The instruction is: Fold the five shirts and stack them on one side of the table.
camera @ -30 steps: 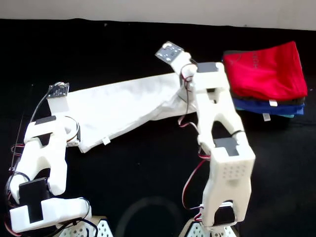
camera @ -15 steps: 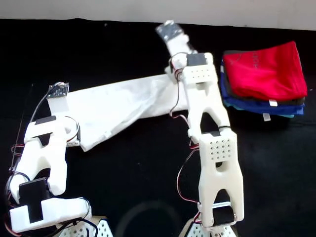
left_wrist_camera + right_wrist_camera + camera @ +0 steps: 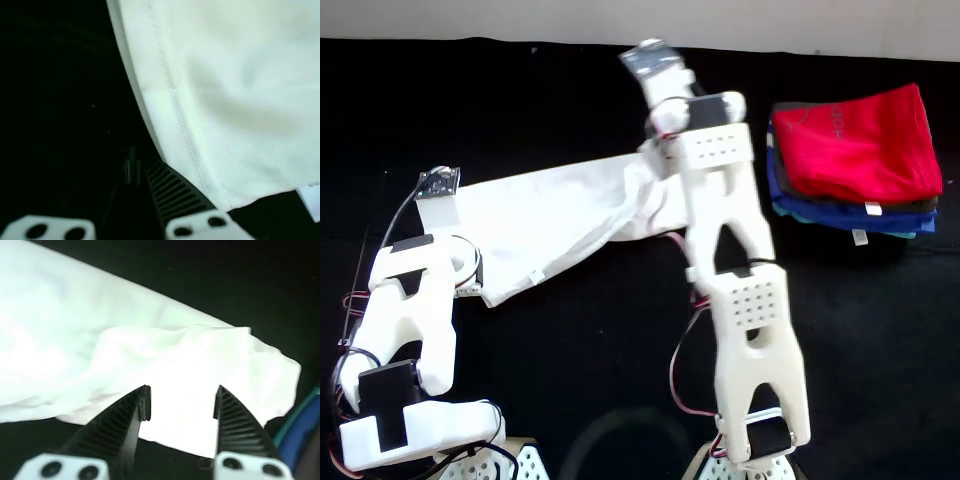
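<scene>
Our white shirt lies as a long, rumpled band across the desk. The right claw gapes over it; the left claw is shut.

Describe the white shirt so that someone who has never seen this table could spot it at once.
On the black table, look left of the stack of folded shirts at the right side. The white shirt lies there in a long slanting band across the middle. It alone is white and lies apart from the stack, whose top shirt is red.
</scene>
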Controlling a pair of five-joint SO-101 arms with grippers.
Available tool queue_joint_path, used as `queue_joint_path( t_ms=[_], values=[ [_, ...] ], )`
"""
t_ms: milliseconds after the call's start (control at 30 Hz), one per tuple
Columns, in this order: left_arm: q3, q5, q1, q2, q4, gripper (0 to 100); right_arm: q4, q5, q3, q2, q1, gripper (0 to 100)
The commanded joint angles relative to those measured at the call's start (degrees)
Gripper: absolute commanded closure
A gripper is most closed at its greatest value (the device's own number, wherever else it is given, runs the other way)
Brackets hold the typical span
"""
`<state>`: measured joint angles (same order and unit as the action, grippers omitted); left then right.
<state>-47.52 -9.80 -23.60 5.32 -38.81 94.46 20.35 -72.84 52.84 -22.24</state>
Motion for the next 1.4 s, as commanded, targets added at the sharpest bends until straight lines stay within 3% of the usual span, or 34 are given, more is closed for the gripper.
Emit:
queue_joint_path(
  t_ms=[0, 200, 433, 700, 1033, 1367],
  values=[
    [-0.04, 0.35, -1.01, 0.48, 0.7, 99, 2.24, -3.16, -3.38, 0.22, -5.93, 98.9],
    [-0.04, 0.35, -1.01, 0.48, 0.7, 99, 0.13, -9.49, -3.91, 6.37, -11.3, 99.3],
    [-0.04, 0.35, -1.01, 0.48, 0.7, 99, 6.73, -10.46, -3.65, 9.54, -14.9, 99.3],
    [-0.04, 0.35, -1.01, 0.48, 0.79, 99, 6.81, -10.46, -2.95, 7.78, -15.52, 99.3],
    [0.04, 0.35, -1.01, 0.48, 0.79, 99, 4.7, -10.11, 21.85, -3.56, -15.69, 99.3],
    [0.04, 0.35, -1.01, 0.48, 0.79, 99, 5.58, -5.01, 1.27, -12.09, -8.66, 99.3]
  ],
)
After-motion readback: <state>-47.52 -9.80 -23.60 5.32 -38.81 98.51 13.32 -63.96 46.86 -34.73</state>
